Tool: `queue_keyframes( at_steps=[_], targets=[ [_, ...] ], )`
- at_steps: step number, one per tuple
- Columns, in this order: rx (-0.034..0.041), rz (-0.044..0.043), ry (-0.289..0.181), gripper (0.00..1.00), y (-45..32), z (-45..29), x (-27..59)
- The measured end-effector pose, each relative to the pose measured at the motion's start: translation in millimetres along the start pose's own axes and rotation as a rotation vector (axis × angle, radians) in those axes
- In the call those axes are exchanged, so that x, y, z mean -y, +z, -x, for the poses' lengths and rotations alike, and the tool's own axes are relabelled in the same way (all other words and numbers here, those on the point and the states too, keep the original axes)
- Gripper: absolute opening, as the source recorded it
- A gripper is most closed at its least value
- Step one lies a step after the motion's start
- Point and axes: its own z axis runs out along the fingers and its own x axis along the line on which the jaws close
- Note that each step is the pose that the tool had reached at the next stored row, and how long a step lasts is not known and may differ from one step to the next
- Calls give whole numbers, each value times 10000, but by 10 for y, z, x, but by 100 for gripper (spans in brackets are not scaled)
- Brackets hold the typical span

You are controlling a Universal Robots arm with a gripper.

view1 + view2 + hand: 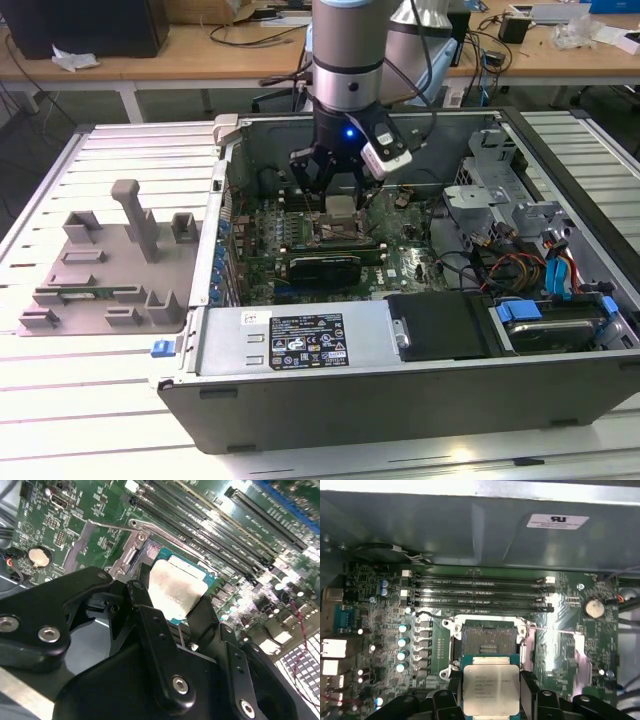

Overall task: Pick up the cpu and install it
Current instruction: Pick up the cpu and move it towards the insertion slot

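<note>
The cpu, a small square chip with a silver-grey top and a pale rim, sits between the black fingers of my gripper, which is shut on two of its opposite edges. It hangs level just above the green motherboard, beside the open socket, whose contact field lies bare. In the second wrist view the cpu hovers over the socket's metal frame, held by my gripper. In the exterior view my gripper is low inside the open computer case with the cpu in it.
Memory slots run along the far side of the socket, and a row of capacitors stands beside it. Cables and drive bays fill the case toward the exterior view's right. A grey slotted fixture tray lies on the table at the exterior view's left.
</note>
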Motion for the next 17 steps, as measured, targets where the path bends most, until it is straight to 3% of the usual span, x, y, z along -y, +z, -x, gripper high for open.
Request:
queue_keyframes(
  at_steps=[8, 10, 17],
  targets=[
    [0, -3, 16, 55, 136, 64, -5],
    [-3, -64, 41, 55, 141, 64, -5],
    [-1, -62, 44, 55, 144, 64, -31]
  ],
)
